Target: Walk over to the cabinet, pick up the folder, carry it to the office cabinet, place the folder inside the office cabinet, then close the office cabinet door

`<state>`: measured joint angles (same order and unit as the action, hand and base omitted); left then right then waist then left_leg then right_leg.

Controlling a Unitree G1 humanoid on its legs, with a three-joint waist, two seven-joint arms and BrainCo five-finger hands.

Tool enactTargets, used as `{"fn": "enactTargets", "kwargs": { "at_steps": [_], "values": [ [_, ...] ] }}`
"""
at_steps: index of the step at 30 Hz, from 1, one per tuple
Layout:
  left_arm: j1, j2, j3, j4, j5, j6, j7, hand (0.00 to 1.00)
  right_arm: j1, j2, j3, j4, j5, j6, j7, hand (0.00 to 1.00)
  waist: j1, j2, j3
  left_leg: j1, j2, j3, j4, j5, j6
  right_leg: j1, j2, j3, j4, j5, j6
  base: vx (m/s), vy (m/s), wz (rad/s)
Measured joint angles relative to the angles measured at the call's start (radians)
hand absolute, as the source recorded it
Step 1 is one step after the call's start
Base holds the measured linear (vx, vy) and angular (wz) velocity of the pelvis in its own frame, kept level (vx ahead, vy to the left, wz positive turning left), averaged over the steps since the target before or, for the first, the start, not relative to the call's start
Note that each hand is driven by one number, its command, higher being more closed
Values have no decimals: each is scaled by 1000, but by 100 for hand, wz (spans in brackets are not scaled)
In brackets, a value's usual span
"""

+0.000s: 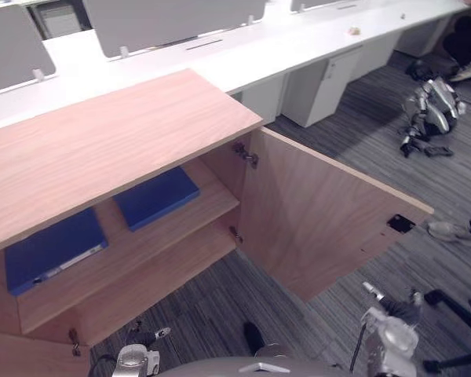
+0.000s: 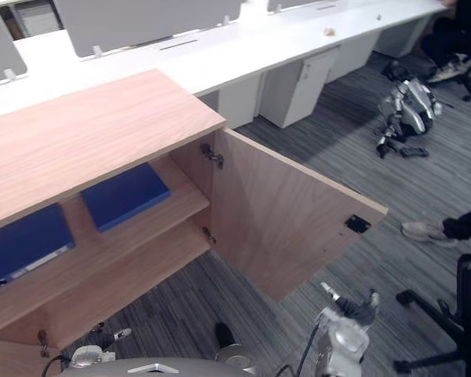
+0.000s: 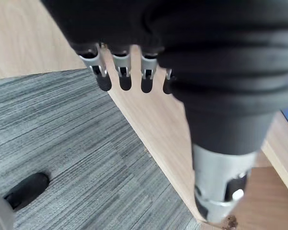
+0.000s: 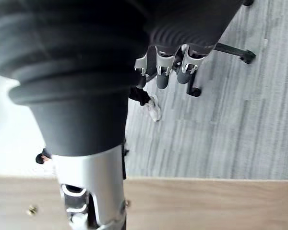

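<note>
The left hand (image 3: 125, 72) hangs low in front of the office cabinet (image 1: 110, 137) with its fingers loose and straight, grasping nothing. The right hand (image 4: 164, 67) hangs the same way over the grey carpet (image 1: 330, 149), fingers released and bare.

The office cabinet is a wide, low unit of pale wood. Its door (image 1: 314, 220) stands swung wide open toward the robot's right, hinged at the right edge of the opening, with a small black catch (image 1: 400, 224) near its free edge. Inside, two folders lie flat on the upper shelf (image 1: 196, 216), side by side and apart.

The left-hand folder (image 1: 53, 250) is dark blue, with a pale strip along the edge that faces the front of the shelf. The right-hand folder (image 1: 155, 196) is plain dark blue and sits close to the hinge side. Each has its long axis running along the length of the shelf.

Behind the cabinet runs a long white desk (image 1: 298, 39). A person's shoe (image 1: 447, 230) shows on the carpet beyond the door.
</note>
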<state>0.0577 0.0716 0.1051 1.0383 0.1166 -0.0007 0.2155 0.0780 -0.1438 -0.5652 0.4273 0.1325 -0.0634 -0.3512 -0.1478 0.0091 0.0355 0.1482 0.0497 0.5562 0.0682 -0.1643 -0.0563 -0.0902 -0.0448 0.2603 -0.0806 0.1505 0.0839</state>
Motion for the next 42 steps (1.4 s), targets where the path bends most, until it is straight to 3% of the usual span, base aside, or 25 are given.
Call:
{"fn": "enactTargets", "kwargs": {
  "at_steps": [6,12,18,29,34,42],
  "values": [
    [-9,4,-31,-6,4,-9,-9,0,-155,-151,4,15,0,-9,-1,0,-17,43,20,1,2,19,4,-10,-2,-11,10,8,-1,7,6,-17,-38,-12],
    [8,7,-50,-5,4,-18,-26,0,-245,-312,89,102,30,-22,11,0,-18,62,32,1,7,18,5,-10,-2,-11,10,5,-7,-2,-6,-47,-54,0],
    [38,9,-86,-1,6,-23,-36,0,-271,-382,193,129,26,-22,69,0,-21,75,43,-3,11,15,7,-10,-2,-13,10,-4,-8,-7,-7,-49,-59,2],
    [43,8,-97,4,30,-24,-41,0,-292,-373,289,139,-23,-21,86,0,-21,76,43,-23,18,-11,16,-9,-2,-20,11,-30,-8,-4,1,-38,-51,5],
    [34,7,-108,4,57,-24,-41,0,-220,-334,313,39,-62,-20,87,0,-27,68,44,-19,22,-11,15,-9,-3,-18,15,-30,-8,-2,3,-56,-55,-3],
    [19,6,-109,30,66,-20,-40,0,63,-114,387,-278,-92,-20,87,0,-43,27,35,-7,41,-9,16,-2,-15,-16,26,-56,-8,0,-18,-62,-66,-8]
  ]
}}
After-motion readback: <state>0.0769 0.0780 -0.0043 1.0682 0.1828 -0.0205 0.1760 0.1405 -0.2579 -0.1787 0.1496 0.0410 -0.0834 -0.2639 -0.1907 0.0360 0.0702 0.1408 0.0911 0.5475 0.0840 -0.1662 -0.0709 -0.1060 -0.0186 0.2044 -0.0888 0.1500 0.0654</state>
